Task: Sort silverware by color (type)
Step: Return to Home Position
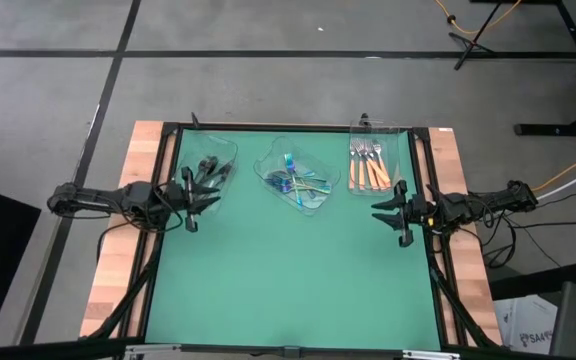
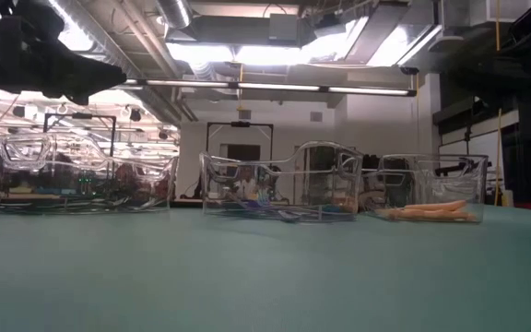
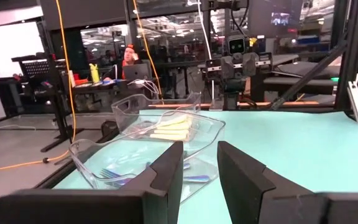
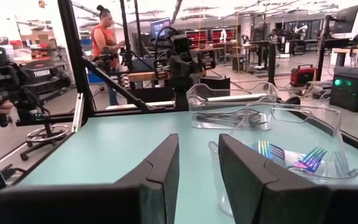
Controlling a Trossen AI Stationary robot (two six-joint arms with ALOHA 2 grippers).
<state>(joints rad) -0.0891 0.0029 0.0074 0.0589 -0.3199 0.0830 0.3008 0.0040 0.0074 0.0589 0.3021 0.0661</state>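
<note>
All the silverware (image 1: 368, 172) lies inside three clear trays (image 1: 268, 160) across the upper middle, while the left hand (image 1: 200, 200) and right hand (image 1: 380, 212) hang empty, fingers parted, just below the outer trays over the green surface (image 1: 288, 280).

The left gripper (image 1: 208, 200) and right gripper (image 1: 378, 213) face each other, held level (fingers slightly parted).

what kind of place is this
Probably a robotics lab: the left gripper and right gripper hang open at a green table, a person is at a desk beyond, and cables cross the concrete floor.
</note>
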